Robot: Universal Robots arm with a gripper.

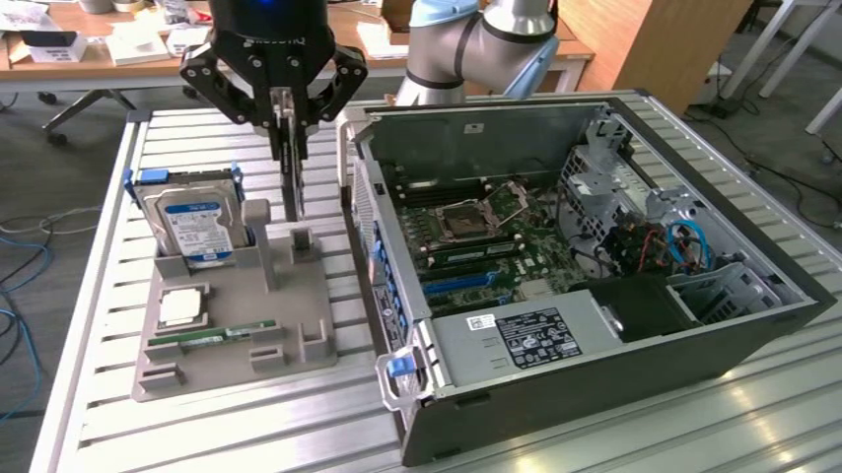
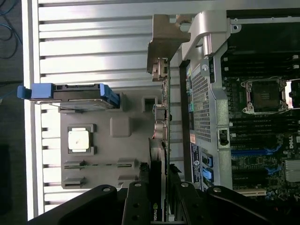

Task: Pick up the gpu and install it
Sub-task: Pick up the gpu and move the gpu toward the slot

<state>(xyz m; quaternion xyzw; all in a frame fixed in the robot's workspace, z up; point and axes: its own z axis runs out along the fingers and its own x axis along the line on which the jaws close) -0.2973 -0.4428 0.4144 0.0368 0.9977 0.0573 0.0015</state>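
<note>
Dangling edge-on, the gpu (image 1: 295, 182) is hanging between the grey holder (image 1: 237, 325) and the open computer case (image 1: 736, 325), with the fingers (image 1: 283, 110) pinching its top edge, partly closed. That narrow grip is risking a tilt, and a tilted card could be clipping the case wall.

We saw the thin black gpu card (image 1: 292, 182) only edge-on, so neither face showed, and its upper end was hidden between the fingers of the black hand (image 1: 287, 120). The exterior view's top edge cut off the grey and pale-blue robot arm (image 1: 460, 44). The print on the blue-white label (image 1: 195, 227) of the silver hard drive (image 1: 192, 197) was too small for us to read. In the wrist view the frame's edge cut off the green motherboard (image 2: 262, 140).
</note>
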